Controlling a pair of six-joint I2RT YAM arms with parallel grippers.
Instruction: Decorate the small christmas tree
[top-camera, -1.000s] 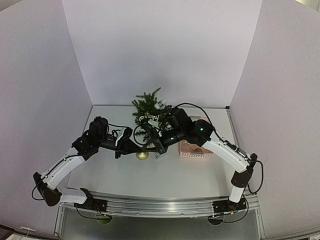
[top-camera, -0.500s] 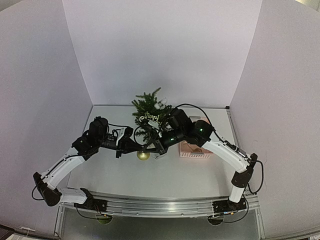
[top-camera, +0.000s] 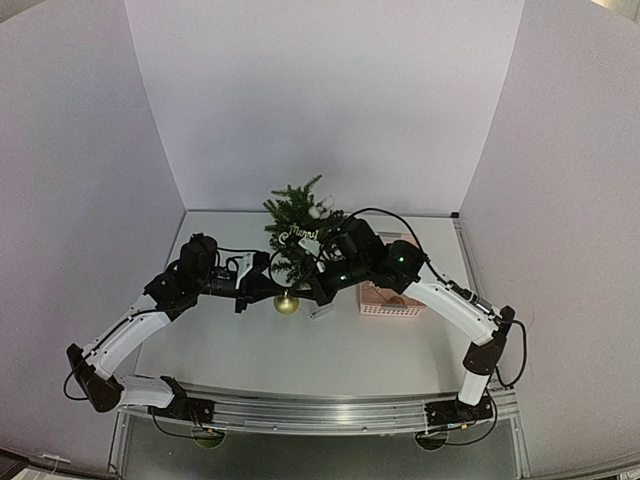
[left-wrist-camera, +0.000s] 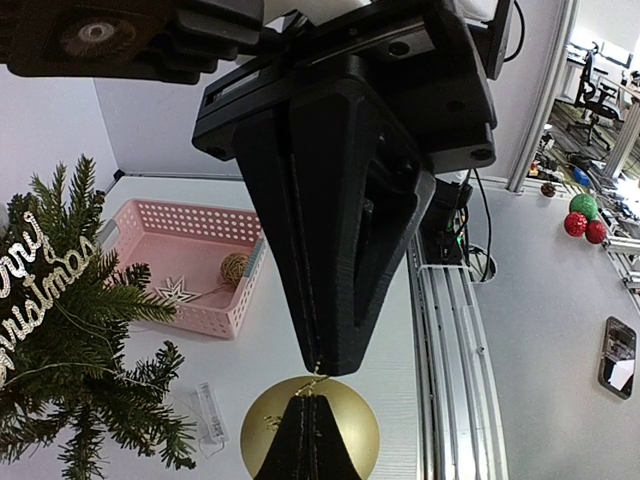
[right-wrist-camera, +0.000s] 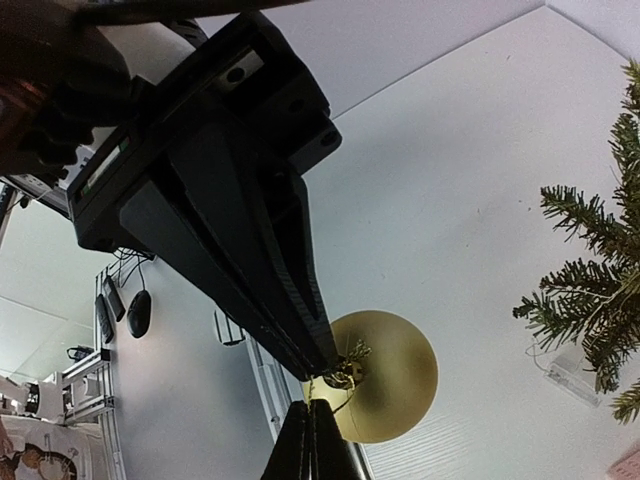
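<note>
Small christmas tree (top-camera: 296, 228): stands upright at the far middle of the counter (top-camera: 340, 350), just beyond both arms, already carrying a glittered "Merry Christmas" sign (left-wrist-camera: 28, 290). Gold bauble (left-wrist-camera: 345, 425): appears to hang just near of the tree's lower branches, between the two arms. Gold thread loop (left-wrist-camera: 318, 378): runs from the bauble's cap between the two meeting tips. Left gripper (left-wrist-camera: 306, 410): fingers pressed together on the thread loop, reaching in from the left. Right gripper (right-wrist-camera: 309, 410): fingers likewise together on the same loop, reaching in from the right, tip to tip with the other. The likely reason for the double hold is to draw the loop apart so it can slip over a branch. Pink basket (left-wrist-camera: 150, 225): on the counter just right of the tree, holding a star ornament (left-wrist-camera: 178, 292) and a twine ball (left-wrist-camera: 235, 268), presumably stock for later hanging. Clear plastic box (left-wrist-camera: 208, 412): lies on the counter near the tree's foot, below the bauble's side. Obstructions: the two bulky gripper bodies crowd the branches, and the sign and dense needles leave little free branch on this near face.
</note>
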